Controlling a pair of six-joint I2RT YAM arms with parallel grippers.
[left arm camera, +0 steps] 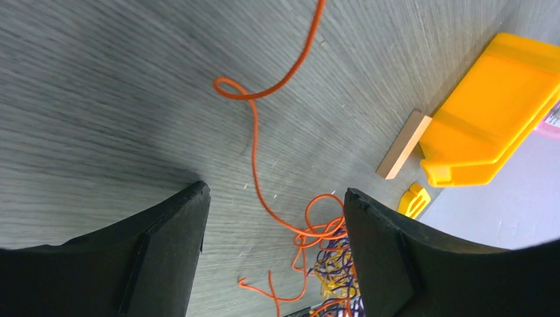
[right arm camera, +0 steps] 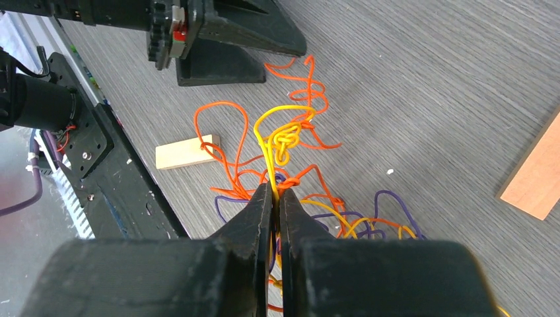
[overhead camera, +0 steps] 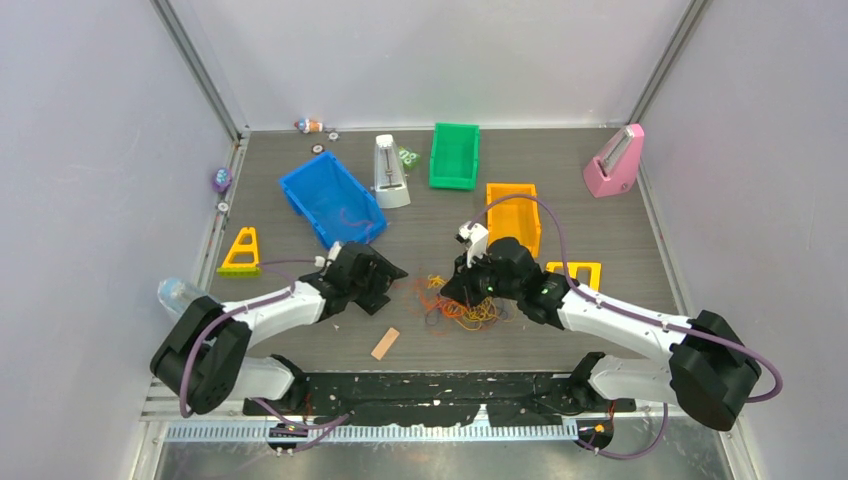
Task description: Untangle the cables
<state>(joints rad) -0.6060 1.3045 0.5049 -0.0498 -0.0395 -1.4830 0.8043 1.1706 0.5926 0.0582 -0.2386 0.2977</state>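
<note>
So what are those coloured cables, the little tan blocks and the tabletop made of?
The cables look like thin plastic-coated wire: glossy, bright, curling in springy loops. The tan blocks look like bare wood: matte, pale, square-cut. The tabletop seems to be grey wood-grain laminate, with printed-looking streaks and a faint sheen; hard to be sure.

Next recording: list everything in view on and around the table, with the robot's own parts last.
cables: one loose tangle, orange, yellow and purple, table centre
wooden blocks: 2, tan, one near edge, one by the orange bin
blue bin: 1, blue, tilted, back left
green bin: 1, green, back centre
orange bin: 1, yellow-orange, behind the right gripper
white metronome: 1, white, beside the blue bin
pink metronome: 1, pink, back right
triangle frame: 1, yellow, left edge
rectangular frame: 1, yellow, partly behind the right arm
small bits, back left: too small to name
left gripper: black, open, left of the tangle
right gripper: black, shut on a yellow strand
</note>
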